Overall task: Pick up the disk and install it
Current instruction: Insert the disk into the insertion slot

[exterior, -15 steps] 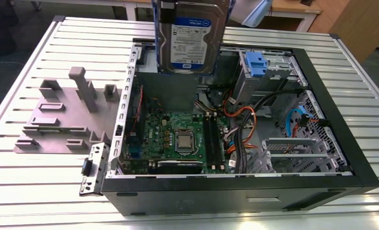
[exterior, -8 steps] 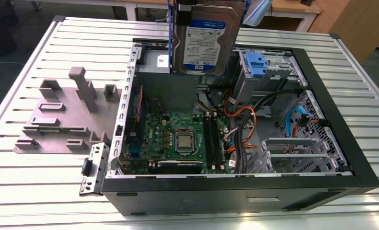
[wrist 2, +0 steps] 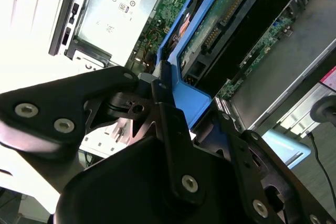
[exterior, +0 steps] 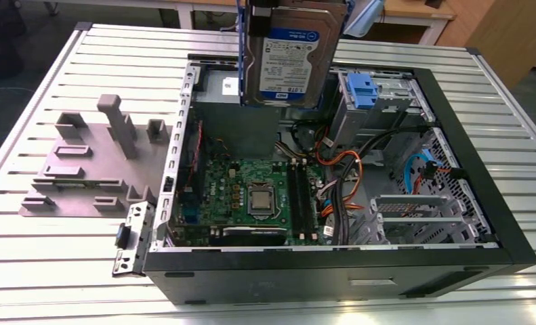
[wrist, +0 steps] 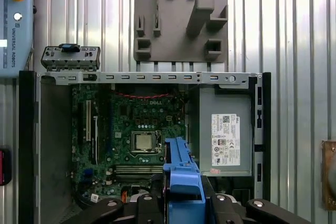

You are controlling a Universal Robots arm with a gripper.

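Note:
The disk (exterior: 291, 61), a silver drive with a white-and-blue label in a blue carrier, hangs upright above the back of the open computer case (exterior: 484, 176) in the exterior view. In both wrist views my gripper (wrist: 182, 195) (wrist 2: 189, 100) is shut on the blue carrier (wrist: 181, 169) (wrist 2: 194, 93), with its black fingers (wrist 2: 168, 114) pressed against the carrier's sides. The drive's green circuit board (wrist 2: 220, 19) faces the second wrist camera. Straight below lies the case interior with its motherboard (wrist: 131, 129).
A drive bay with a blue bracket (exterior: 362, 91) sits at the case's far right corner, with orange and black cables (exterior: 340, 162) beside it. The power supply (wrist: 226, 129) fills one corner. A grey fixture plate (exterior: 87, 169) lies on the slatted table on the exterior view's left.

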